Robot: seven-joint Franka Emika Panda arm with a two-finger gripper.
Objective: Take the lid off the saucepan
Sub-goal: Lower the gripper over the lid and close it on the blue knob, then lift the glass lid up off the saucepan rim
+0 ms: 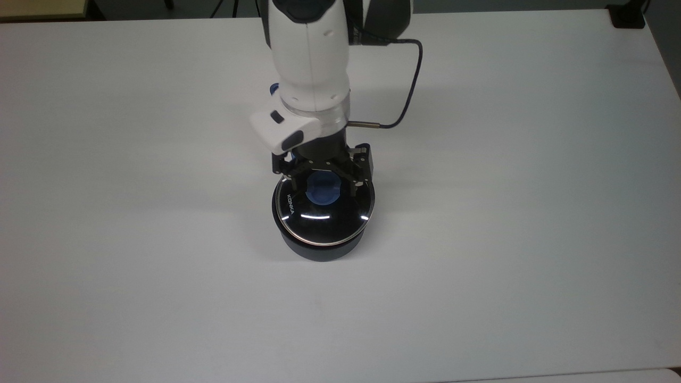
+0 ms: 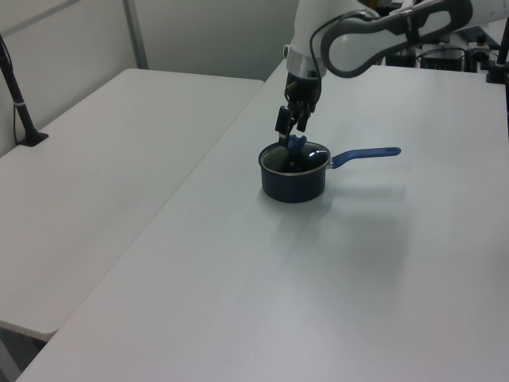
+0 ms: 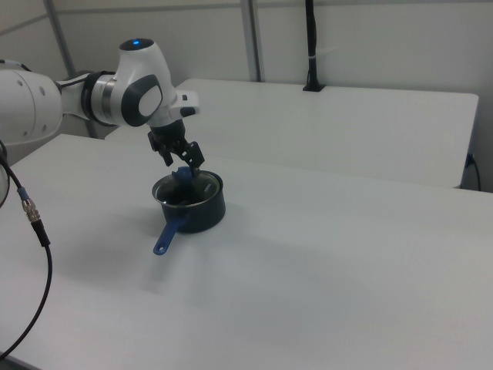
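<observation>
We are at the reach-and-align step: the gripper [image 1: 323,183] hangs directly over the lid [image 1: 323,213], with its jaws spread and one finger on either side of the blue knob [image 1: 321,192], neither finger visibly touching it. The lid sits seated on the saucepan [image 1: 319,246], so nothing has been lifted yet. The saucepan stands on the white table [image 1: 532,213], about midway between the top view's left and right edges and roughly central between its far and near edges, well clear of every corner. In the left view its handle [image 2: 366,153] points toward the left view's right, and the gripper [image 2: 291,135] comes down onto the knob from above. In the right view the gripper [image 3: 183,163] stands just over the lid [image 3: 189,189], the saucepan [image 3: 202,214] below it and the handle [image 3: 169,233] reaching toward the near edge. We judge that the next move calls for a small further descent, if any, until the fingers bracket the knob's waist, then a firm closing on it, and only then a straight upward lift. The knob is small and rounded, so we would want the grip centred to keep the glass from tilting or catching the saucepan's rim.
</observation>
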